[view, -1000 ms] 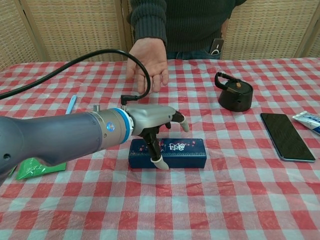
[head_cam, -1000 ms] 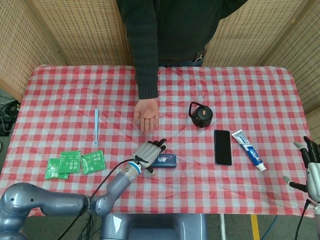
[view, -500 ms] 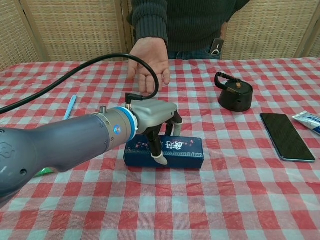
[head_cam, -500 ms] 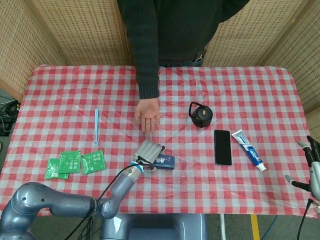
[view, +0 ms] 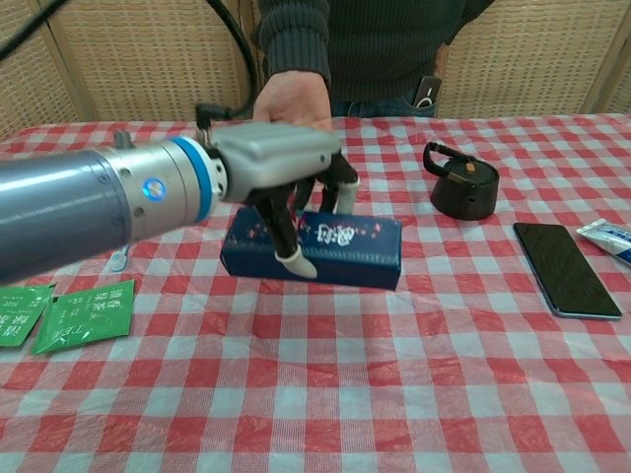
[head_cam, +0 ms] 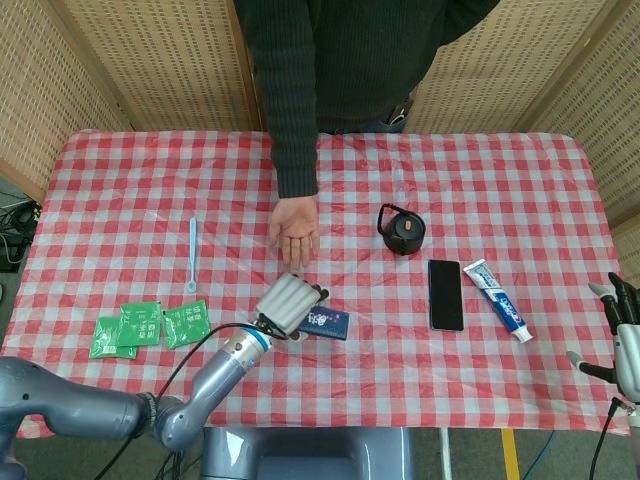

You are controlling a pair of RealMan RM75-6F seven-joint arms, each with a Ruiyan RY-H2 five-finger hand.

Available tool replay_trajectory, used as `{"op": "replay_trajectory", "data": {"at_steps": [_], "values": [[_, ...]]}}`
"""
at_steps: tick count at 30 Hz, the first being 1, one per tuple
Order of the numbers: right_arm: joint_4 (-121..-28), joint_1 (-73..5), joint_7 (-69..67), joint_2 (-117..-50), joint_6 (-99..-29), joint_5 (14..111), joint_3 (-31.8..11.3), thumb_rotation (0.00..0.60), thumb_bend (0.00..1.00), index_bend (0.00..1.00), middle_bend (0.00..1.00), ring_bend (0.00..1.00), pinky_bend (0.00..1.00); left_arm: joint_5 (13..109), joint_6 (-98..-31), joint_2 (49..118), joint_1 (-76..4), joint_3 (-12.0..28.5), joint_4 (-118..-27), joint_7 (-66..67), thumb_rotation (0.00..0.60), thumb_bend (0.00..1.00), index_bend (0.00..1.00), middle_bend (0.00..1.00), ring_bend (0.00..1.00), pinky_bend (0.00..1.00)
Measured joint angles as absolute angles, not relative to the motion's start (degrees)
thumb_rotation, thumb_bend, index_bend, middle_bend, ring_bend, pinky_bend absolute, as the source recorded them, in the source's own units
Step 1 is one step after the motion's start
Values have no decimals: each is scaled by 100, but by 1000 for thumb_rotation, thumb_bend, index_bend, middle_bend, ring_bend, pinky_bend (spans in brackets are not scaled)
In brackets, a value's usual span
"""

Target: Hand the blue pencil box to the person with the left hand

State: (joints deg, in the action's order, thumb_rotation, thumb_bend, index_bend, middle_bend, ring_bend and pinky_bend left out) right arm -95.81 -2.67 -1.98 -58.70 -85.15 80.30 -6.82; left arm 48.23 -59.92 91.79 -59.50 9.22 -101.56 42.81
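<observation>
A: How far along is the handover?

B: The grasp looks done. The left hand [view: 281,172] is gripping the blue pencil box [view: 340,246] from above, fingers [view: 286,241] curled down over its near face and others wrapping the far side, and the box is hanging tilted above the tabletop [view: 444,374], near the middle and a little toward the robot's edge. What is left, I judge, is carrying it toward the far edge and releasing it into the person's hand [head_cam: 295,235], which is waiting palm up just beyond the box.

A: And compared with a second ago?

B: Then the box was lying flat on the cloth with the hand only closing over it. Half a second ago it was just starting to tip. Now it is riding clearly higher in the chest view, and the arm is sweeping up with it.

A: The other hand?

B: The right hand [head_cam: 622,340] is idling at the right edge of the tabletop, fingers spread, holding nothing. It dipped a little and is back about where it was.

A: Anything in the way?

B: Nothing is lying between box and palm. The black kettle [head_cam: 401,230], the phone [head_cam: 446,294] and the toothpaste [head_cam: 496,299] are sitting off toward the right side.
</observation>
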Motion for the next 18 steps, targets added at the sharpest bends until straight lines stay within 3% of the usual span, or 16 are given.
{"op": "replay_trajectory", "data": {"at_steps": [5, 11, 18], "values": [[-9575, -290, -131, -5902, -8461, 8018, -669, 600, 0, 165, 0, 0, 0, 5051, -6338, 8590, -5892, 1172, -10450, 4271, 600, 187, 683, 509, 566, 520], [-9609, -314, -84, -5924, -8449, 8028, -671, 600, 0, 165, 0, 0, 0, 4573, -6296, 8202, -5972, 1700, -10354, 4151, 600, 190, 683, 509, 566, 520], [-9557, -359, -117, -5930, -8339, 7897, -713, 600, 0, 165, 0, 0, 0, 4397, -6017, 8251, -6099, 1785, -9623, 3859, 600, 171, 672, 506, 566, 518]]}}
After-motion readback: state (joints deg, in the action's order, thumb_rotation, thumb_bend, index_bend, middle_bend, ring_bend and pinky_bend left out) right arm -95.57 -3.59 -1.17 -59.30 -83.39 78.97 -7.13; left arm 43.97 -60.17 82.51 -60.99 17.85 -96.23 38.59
